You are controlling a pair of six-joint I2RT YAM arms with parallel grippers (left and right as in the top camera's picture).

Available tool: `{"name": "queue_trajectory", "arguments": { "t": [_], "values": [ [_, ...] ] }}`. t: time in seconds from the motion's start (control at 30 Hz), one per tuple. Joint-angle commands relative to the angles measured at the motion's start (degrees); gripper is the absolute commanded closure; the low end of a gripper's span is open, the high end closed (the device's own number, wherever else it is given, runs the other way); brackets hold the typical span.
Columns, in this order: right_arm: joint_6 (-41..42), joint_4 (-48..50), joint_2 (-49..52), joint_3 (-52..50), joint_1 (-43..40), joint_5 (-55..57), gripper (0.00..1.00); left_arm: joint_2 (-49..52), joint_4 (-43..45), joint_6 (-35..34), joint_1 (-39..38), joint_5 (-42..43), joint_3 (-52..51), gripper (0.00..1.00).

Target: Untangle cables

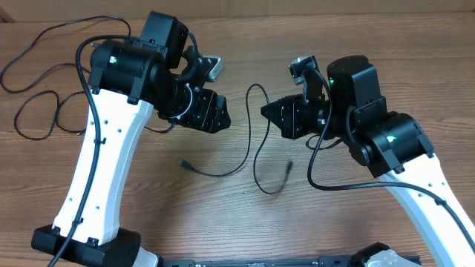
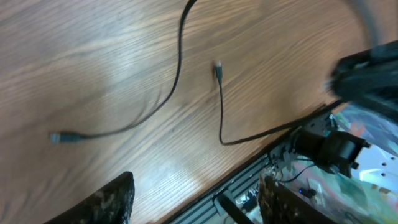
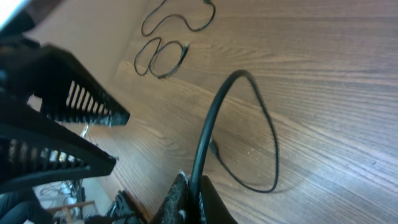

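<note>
A thin black cable [image 1: 260, 148] lies in the middle of the wooden table, with one plug end [image 1: 185, 165] toward the left and another [image 1: 289, 167] toward the right. My right gripper [image 3: 194, 202] is shut on this cable [image 3: 208, 134], which rises from the jaws and loops back down to the table. In the overhead view the right gripper [image 1: 264, 110] faces my left gripper [image 1: 225, 117] across a small gap. The left gripper [image 2: 196, 205] hangs open above the middle of the table with nothing between its fingers [image 2: 115, 202]. Below it run two cable stretches [image 2: 177, 74] with plug tips [image 2: 56, 137].
More thin black cables lie in loose loops at the far left of the table [image 1: 41, 111] and show small in the right wrist view [image 3: 161, 59]. The table's front edge with a metal rail [image 2: 249, 180] is at the bottom of the overhead view.
</note>
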Motion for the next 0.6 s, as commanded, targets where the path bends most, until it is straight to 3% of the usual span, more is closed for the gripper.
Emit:
{"name": "queue_trajectory", "arguments": {
  "t": [0.0,0.03,0.13,0.2,0.27,0.37,0.4,0.47,0.57],
  "values": [
    [-2.56,0.09,-0.7,1.77,0.28,-4.74,0.96,-1.73,3.5,-0.72,0.61,3.54,0.87,0.43],
    [-2.54,0.22,-0.7,1.77,0.28,-5.55,0.96,-1.73,4.31,-2.6,0.68,3.54,0.87,0.44],
    [-2.27,1.64,-0.7,1.79,0.28,-9.44,0.96,-1.7,7.39,-17.27,0.68,3.56,0.87,0.64],
    [-2.27,3.1,-0.7,1.79,0.28,-12.17,0.96,-1.7,8.39,-26.86,0.68,3.56,0.85,0.62],
    [-2.32,3.65,-0.68,1.77,0.28,-12.0,0.96,-1.7,9.16,-34.18,0.68,3.96,0.87,0.48],
    [-2.08,3.5,-0.55,1.77,0.28,-11.19,0.96,-1.7,10.64,-37.4,0.68,9.44,0.87,0.05],
    [-2.08,3.54,-0.5,1.77,0.28,-11.19,0.96,-1.7,11.8,-37.44,0.68,12.37,0.87,0.0],
    [-1.79,3.69,-0.5,1.77,0.28,-11.21,0.96,-1.7,14.8,-39.47,0.68,18.25,0.87,0.0],
    [0.98,4.52,-0.5,1.77,0.28,-11.21,0.96,-1.7,15.37,-46.97,0.57,17.18,0.85,0.0]
  ]
}}
